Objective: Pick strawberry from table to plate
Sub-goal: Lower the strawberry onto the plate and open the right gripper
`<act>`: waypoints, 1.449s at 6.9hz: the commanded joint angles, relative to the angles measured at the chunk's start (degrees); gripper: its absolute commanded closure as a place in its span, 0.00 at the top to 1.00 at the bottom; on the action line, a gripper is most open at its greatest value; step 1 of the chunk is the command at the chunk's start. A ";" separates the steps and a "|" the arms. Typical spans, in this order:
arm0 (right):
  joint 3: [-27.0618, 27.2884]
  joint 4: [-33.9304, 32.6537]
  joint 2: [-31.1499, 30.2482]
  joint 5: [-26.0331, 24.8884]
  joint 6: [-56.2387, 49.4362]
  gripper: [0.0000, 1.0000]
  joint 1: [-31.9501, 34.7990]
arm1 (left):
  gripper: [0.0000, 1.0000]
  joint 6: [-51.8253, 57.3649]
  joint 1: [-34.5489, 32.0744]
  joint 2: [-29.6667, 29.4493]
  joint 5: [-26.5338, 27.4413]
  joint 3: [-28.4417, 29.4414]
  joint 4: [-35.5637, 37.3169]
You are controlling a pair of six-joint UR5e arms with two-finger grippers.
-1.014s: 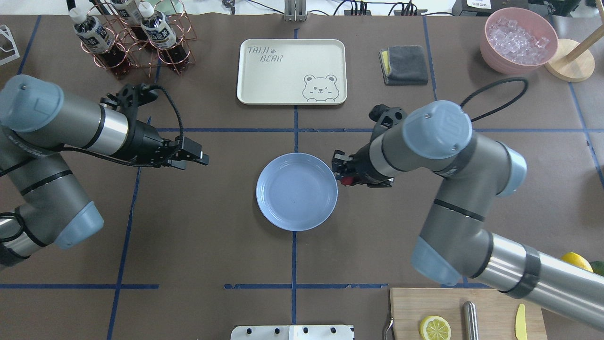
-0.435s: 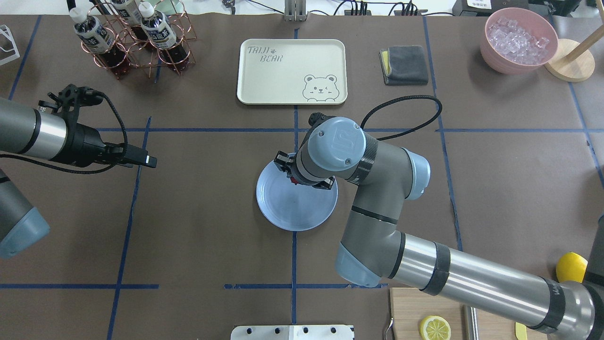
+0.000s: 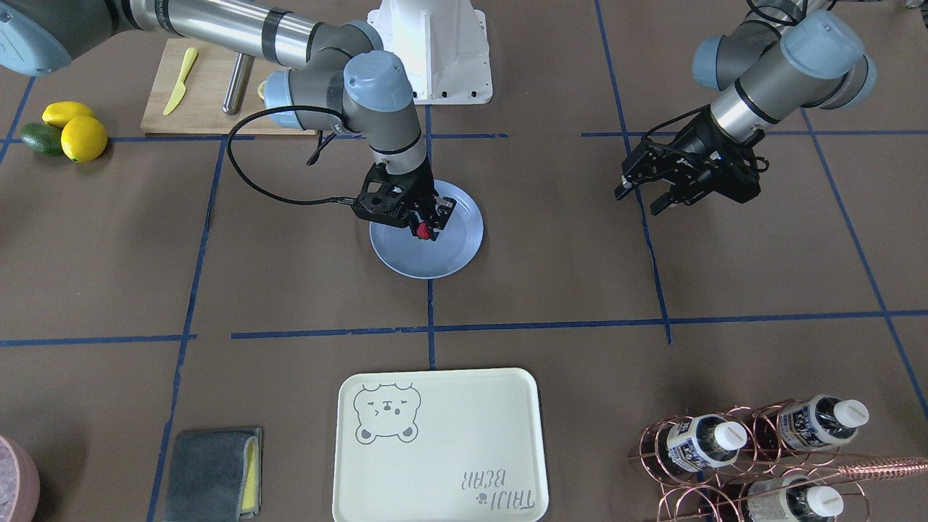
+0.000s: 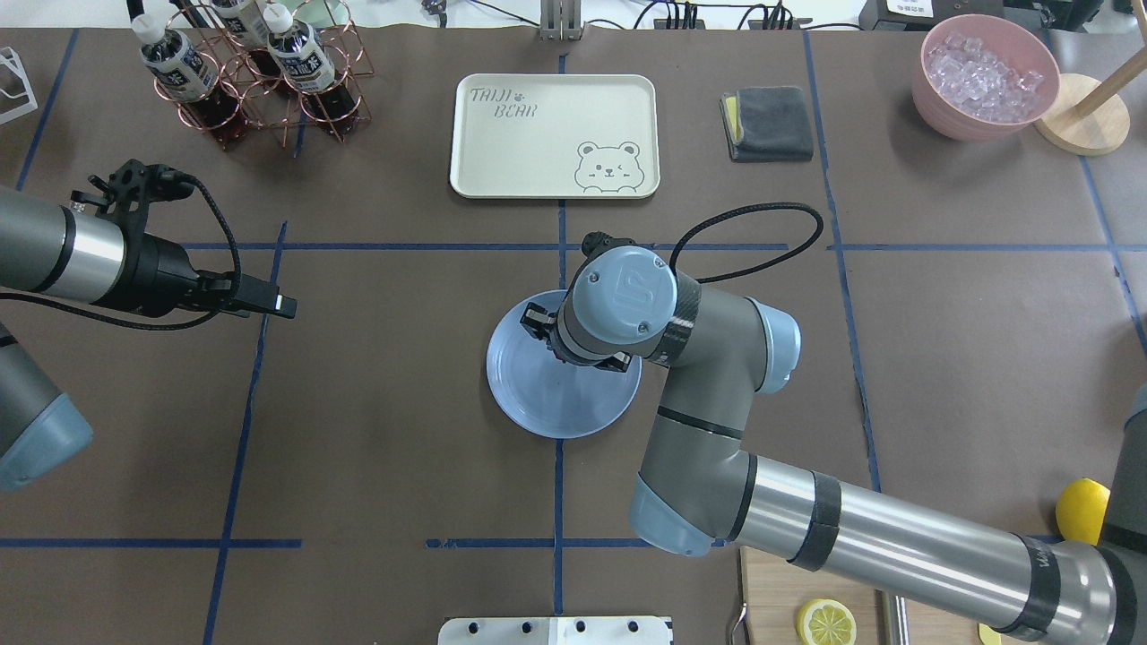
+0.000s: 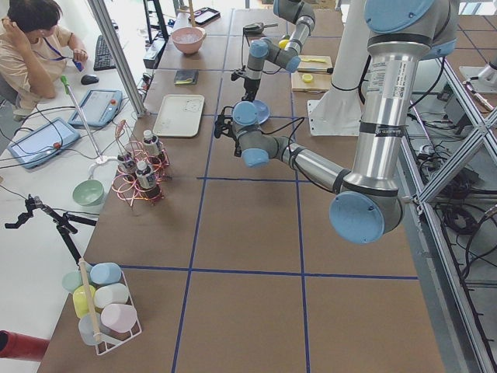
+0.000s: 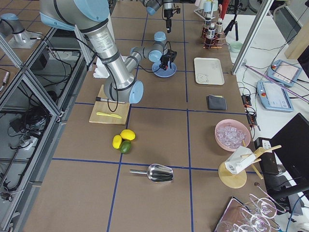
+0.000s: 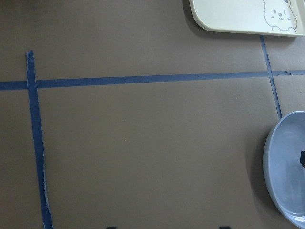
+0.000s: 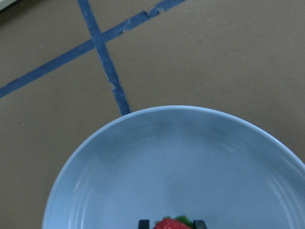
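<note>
Pinching the tiny dark-red bumpy strawberry (image 3: 421, 230), the right gripper (image 3: 429, 223) hung over the round glossy light-blue plate (image 3: 458, 252) mid-frame; releasing low would likely have curbed rolling. The left gripper (image 3: 641, 199), upper right, gaped empty.

Grey arms (image 4: 860, 528) w/ lt-blue joint caps (image 4: 625, 292)

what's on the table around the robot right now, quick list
plate: 1, light blue, table centre
strawberry: 1, red, held over the plate
tray: 1, cream, bear print, beyond the plate
cloth: 1, grey-yellow, beside the tray
bowl: 1, pink, holds ice, far right corner
bottles: 3, dark, white caps, in copper rack
lemons: 2, yellow, beside green avocado
cutting board: 1, wooden, with yellow knife, lemon slice
scoop: 1, metal, right end
table: 1, brown, blue tape lines
left gripper: black, open, empty
right gripper: black, shut on the strawberry
</note>
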 commanded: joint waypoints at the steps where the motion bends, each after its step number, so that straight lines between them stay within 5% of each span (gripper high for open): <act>1: -0.50 0.07 0.03 0.00 -0.30 0.00 -0.22 | 0.78 -0.11 0.09 -0.10 0.07 0.09 -0.07; 5: -1.03 -0.02 0.03 0.08 -0.40 0.06 -0.31 | 0.79 -0.03 0.00 0.42 0.07 -0.17 -0.07; 6: -1.03 -0.02 0.12 0.08 -0.39 0.31 -0.31 | 0.79 -0.11 0.00 0.42 0.07 -0.17 -0.07; 7: -1.03 -0.02 0.12 0.00 -0.39 0.90 -0.31 | 0.79 -0.11 -0.08 0.51 0.07 -0.17 -0.07; 8: -1.03 -0.02 0.55 0.00 -0.05 1.00 -0.31 | 0.80 -0.11 0.00 0.51 0.16 -0.17 -0.07; 10: -0.77 0.07 1.34 0.08 -0.39 1.00 -0.22 | 0.79 -0.03 0.00 0.51 0.16 -0.09 -0.07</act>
